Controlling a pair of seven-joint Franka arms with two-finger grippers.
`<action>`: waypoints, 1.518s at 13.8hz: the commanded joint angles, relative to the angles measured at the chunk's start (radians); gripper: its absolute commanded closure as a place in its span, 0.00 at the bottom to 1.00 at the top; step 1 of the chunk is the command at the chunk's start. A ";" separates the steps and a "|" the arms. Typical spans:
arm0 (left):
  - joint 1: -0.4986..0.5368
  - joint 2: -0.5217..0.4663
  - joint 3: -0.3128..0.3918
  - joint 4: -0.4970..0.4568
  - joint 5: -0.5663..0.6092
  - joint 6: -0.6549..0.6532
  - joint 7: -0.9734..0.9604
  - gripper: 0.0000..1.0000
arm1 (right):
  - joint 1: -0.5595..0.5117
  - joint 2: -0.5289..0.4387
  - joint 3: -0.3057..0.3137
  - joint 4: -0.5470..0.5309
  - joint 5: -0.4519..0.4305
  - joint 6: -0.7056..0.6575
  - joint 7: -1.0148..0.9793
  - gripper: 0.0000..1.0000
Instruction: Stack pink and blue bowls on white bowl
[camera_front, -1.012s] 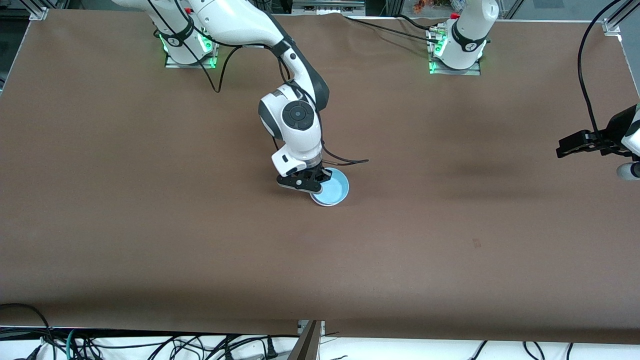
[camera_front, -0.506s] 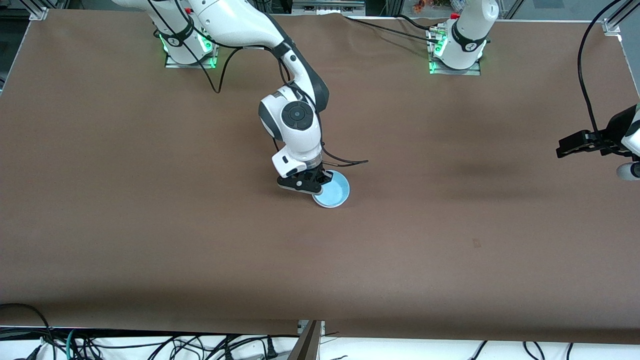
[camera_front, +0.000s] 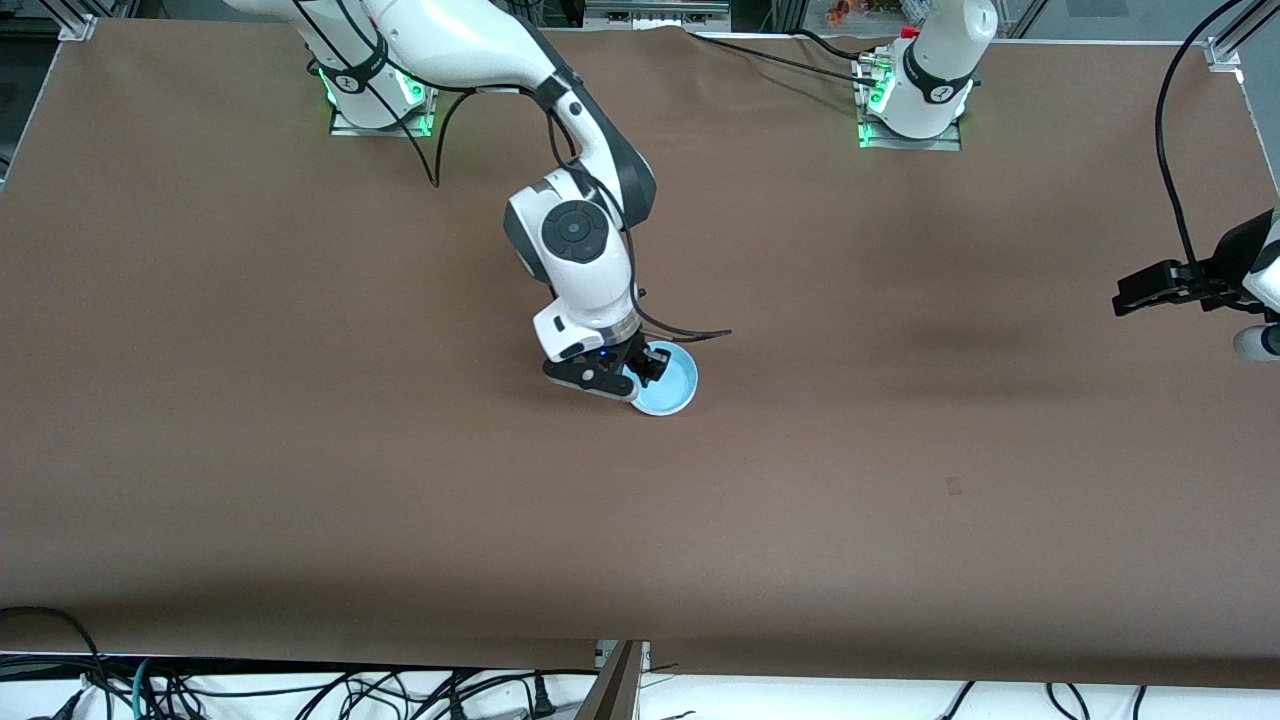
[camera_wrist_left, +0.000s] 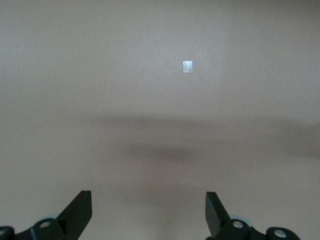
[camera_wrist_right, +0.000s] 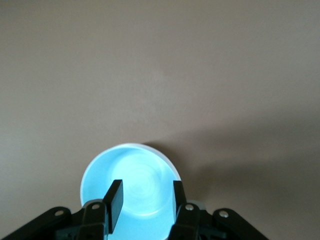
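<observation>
The right hand is hovering, fingers parted and gripping nothing, over the glossy light-blue plastic bowl sitting mid-table, probably nested on others; the left hand is waiting, spread wide.

table: brown cover | tape scrap: small, pale, on table | cables: front edge

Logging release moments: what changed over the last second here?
The right hand let go of the light blue plastic bowl's rim, its fingers now apart, and shifted slightly toward the right arm's end. The bowl stayed put; the open left hand kept waiting.
</observation>
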 joint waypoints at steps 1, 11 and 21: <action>0.002 0.015 -0.001 0.035 0.003 -0.017 0.014 0.00 | -0.060 -0.041 0.012 0.110 0.019 -0.214 -0.060 0.52; 0.004 0.015 -0.001 0.035 0.005 -0.017 0.015 0.00 | -0.396 -0.392 -0.093 0.190 0.020 -0.887 -0.636 0.01; 0.007 0.015 0.001 0.033 0.005 -0.017 0.019 0.00 | -0.454 -0.376 -0.390 0.187 0.021 -0.827 -0.856 0.01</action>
